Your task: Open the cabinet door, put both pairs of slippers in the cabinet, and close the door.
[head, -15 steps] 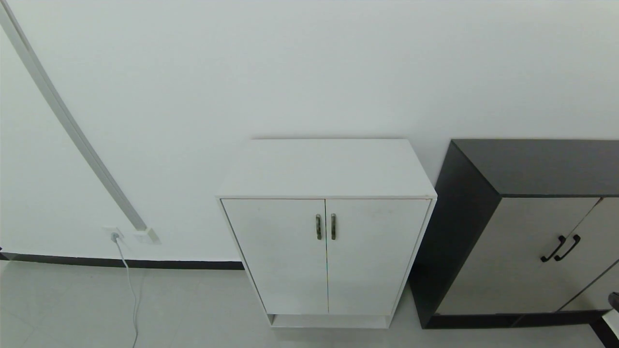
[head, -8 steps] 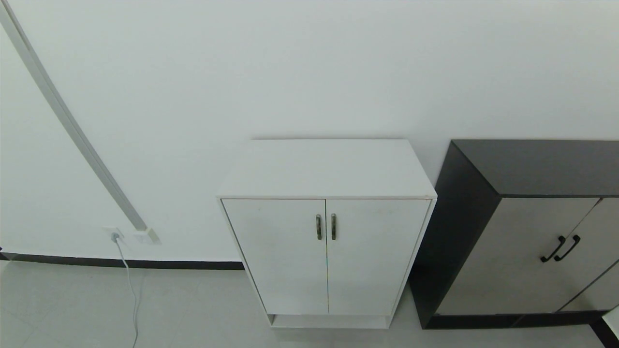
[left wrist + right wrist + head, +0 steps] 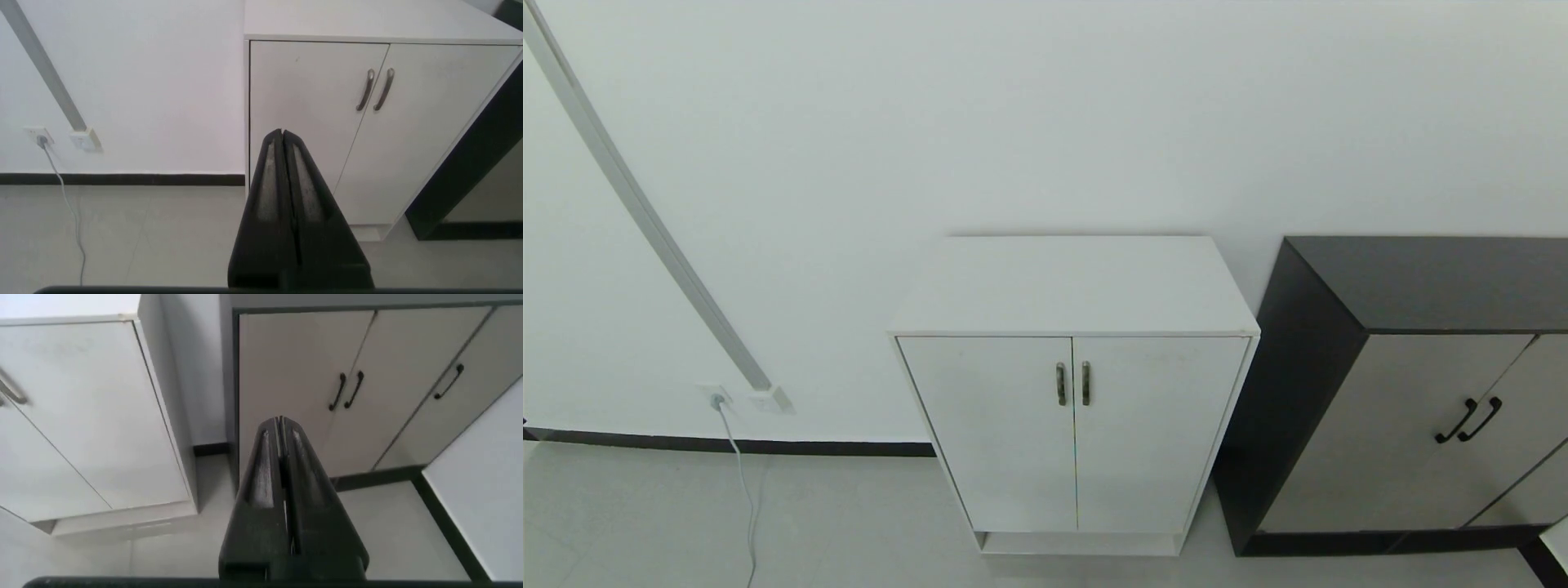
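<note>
White cabinet [image 3: 1072,282] stands against the wall. Both doors [image 3: 996,433] are shut, with paired handles [image 3: 1060,383] at the centre seam. Black cabinet [image 3: 1307,384] is just beside it on the right. Left tool [image 3: 283,140] is closed, fingers pressed together, empty, in front of the white cabinet and apart from it. Right tool [image 3: 279,426] is closed, empty, in front of the black cabinet. Wall socket [image 3: 716,399] with cable [image 3: 742,482] is to the left.
</note>
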Available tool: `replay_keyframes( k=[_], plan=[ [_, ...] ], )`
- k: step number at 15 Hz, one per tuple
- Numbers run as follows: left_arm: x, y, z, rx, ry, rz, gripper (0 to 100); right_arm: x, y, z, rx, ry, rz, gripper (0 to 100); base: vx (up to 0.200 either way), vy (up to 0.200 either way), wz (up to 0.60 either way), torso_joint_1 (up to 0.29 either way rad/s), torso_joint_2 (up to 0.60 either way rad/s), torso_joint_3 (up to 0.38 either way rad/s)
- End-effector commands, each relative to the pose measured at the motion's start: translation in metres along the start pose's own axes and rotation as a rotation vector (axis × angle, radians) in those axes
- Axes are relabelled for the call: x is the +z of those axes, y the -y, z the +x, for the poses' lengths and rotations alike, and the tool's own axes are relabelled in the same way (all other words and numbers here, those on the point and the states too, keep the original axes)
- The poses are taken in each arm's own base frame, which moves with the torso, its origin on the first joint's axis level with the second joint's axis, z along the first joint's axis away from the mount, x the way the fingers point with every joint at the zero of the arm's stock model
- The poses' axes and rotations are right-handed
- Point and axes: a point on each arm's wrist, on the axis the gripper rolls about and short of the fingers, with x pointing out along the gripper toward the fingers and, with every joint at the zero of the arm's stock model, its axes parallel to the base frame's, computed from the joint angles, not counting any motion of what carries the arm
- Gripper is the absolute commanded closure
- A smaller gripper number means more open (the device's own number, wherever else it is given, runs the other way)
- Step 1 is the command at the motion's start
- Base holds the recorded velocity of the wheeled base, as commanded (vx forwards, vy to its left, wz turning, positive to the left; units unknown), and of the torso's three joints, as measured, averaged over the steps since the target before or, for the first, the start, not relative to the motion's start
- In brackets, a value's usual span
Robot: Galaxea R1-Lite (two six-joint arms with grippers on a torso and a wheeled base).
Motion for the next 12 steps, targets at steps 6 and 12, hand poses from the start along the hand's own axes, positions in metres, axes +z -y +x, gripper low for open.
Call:
replay_keyframes(
  k=[6,12],
  plan=[
    [0.0,0.0,0.0,0.0,-0.001,0.0,100,-0.009,0.004,-0.017,-0.108,0.108,0.043,100,0.0,0.0,0.0,0.0,0.0,0.0],
    [0.0,0.0,0.0,0.002,-0.001,0.0,100,-0.02,0.001,-0.018,0.007,0.126,0.039,100,0.0,0.0,0.0,0.0,0.0,0.0]
  ],
)
